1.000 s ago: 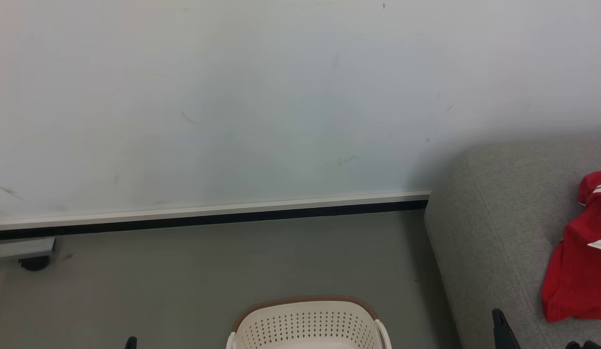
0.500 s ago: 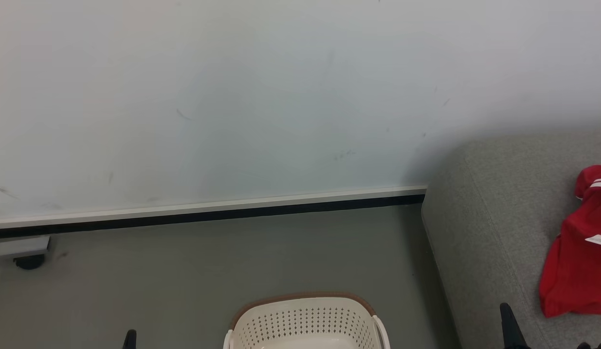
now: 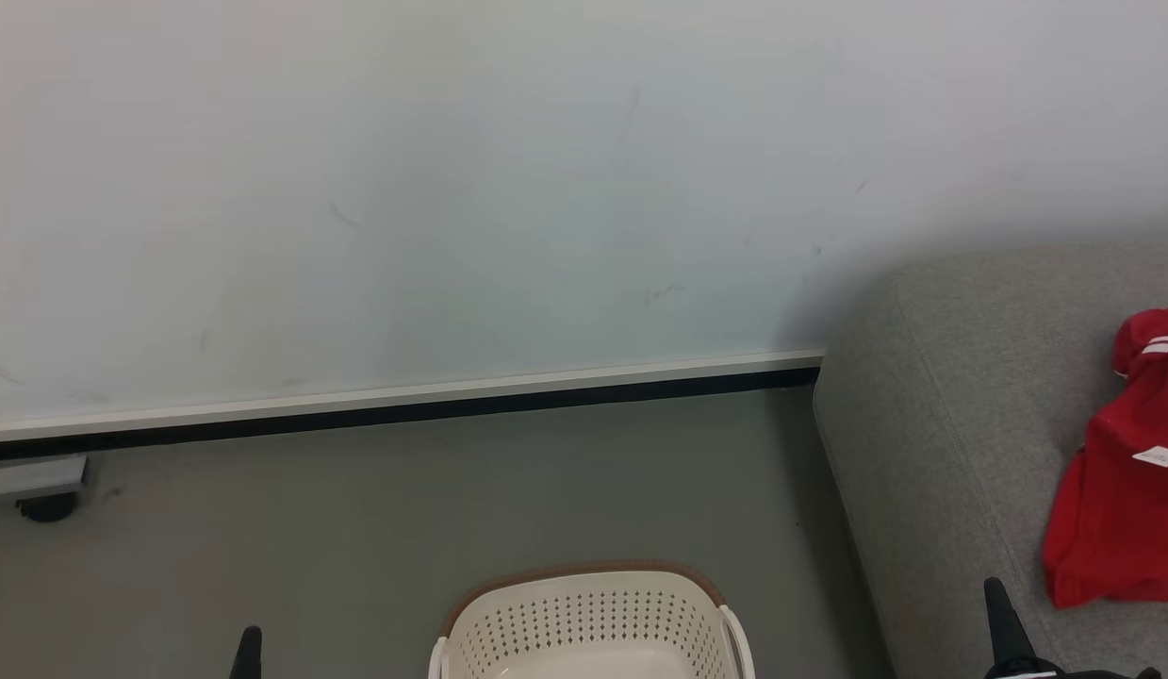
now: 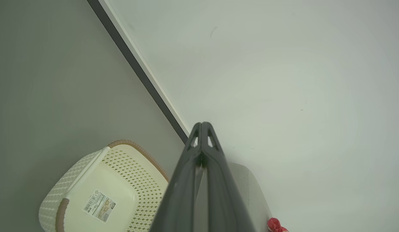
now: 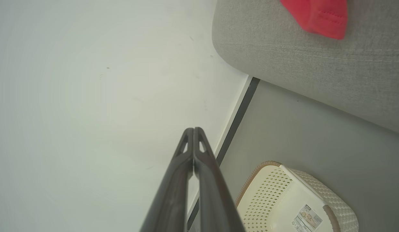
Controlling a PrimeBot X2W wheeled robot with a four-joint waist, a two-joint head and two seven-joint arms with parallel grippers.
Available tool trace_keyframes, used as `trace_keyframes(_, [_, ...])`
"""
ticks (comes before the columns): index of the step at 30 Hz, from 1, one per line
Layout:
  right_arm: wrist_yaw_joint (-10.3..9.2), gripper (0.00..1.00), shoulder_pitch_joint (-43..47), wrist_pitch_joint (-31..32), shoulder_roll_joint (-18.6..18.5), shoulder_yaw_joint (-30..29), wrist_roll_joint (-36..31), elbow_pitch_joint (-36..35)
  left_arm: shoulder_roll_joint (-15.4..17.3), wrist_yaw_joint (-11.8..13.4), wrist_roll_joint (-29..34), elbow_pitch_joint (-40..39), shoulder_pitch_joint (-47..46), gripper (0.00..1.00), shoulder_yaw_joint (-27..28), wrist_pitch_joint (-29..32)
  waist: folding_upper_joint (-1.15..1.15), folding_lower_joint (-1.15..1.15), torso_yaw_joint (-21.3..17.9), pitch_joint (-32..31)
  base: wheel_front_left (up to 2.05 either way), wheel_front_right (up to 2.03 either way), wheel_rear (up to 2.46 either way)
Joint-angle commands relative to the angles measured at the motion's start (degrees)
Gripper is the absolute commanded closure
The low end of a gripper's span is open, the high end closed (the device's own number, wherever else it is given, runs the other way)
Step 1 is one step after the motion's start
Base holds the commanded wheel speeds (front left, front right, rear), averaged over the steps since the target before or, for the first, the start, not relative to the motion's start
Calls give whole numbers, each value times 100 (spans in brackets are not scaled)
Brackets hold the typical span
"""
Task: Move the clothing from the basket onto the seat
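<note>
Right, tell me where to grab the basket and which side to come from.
Take the white handle on the right side of the basket, coming down from above. It is a narrow bar along the rim that open jaws could straddle; the perforated walls are broad and curved, with nothing to pinch. The right gripper is nearest, but it is shut and would have to open first.

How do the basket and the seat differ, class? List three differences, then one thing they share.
The basket is cream perforated plastic; the seat is grey woven fabric. The basket's bottom shows bare; the seat bears red clothing. The basket is much smaller than the seat. Both stand on the grey floor by the wall.
</note>
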Motion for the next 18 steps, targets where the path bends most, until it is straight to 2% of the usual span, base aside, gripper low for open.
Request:
trace_keyframes(1, [1,100,-127,30,12,-35,124,-60,3,-43,-142,-34,-142,100,53,47,-1,0,-5,7,0,0,0])
trace_keyframes(18, [2,100,-237,178,60,-230,1004,-74,-75,-145,-918,-20,-243,100,198,299,-1,0,-80,102,0,0,0])
